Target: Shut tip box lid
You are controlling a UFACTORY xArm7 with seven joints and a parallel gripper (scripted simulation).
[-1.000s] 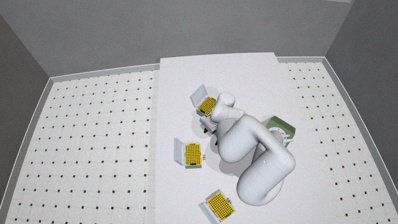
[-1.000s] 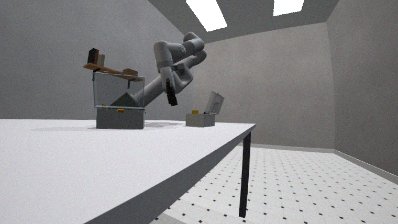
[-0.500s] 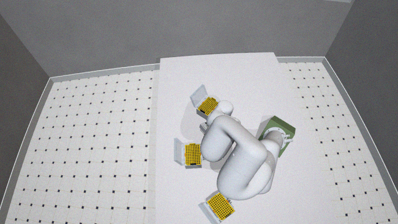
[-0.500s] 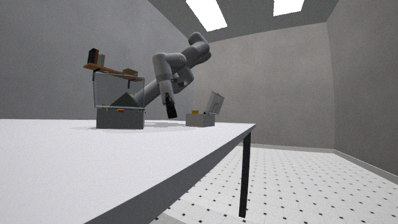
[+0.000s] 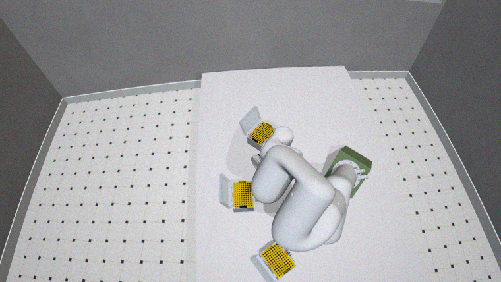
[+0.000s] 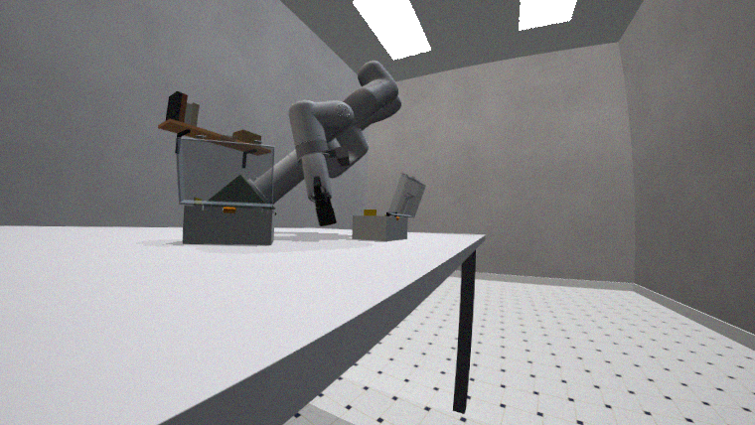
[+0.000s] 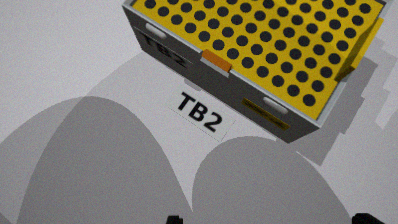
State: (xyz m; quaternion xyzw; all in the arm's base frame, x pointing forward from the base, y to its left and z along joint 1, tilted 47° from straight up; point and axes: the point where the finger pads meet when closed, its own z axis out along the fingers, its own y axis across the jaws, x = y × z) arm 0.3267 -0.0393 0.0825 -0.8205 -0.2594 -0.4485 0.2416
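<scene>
Tip box TB2 point(image 5: 261, 134) point(image 6: 227, 225) point(image 7: 260, 45) stands flat on the bench with its yellow tip rack showing. Its clear lid point(image 5: 250, 120) point(image 6: 225, 169) stands upright and open. In the wrist view an orange latch tab point(image 7: 216, 60) sits on the box's front edge, and a "TB2" label point(image 7: 200, 111) lies on the bench in front of it. My gripper point(image 6: 323, 211) point(image 7: 270, 220) is open and empty. It hangs a little above the bench just in front of the box's latch side, touching nothing. In the top view the arm hides it.
Two other tip boxes stand with lids open: one near the bench's back, one near the bench's front point(image 5: 277, 259). The green robot base point(image 5: 349, 168) is to the right. A wall shelf point(image 6: 211, 134) shows behind. The bench edge point(image 6: 401, 295) runs close to the boxes.
</scene>
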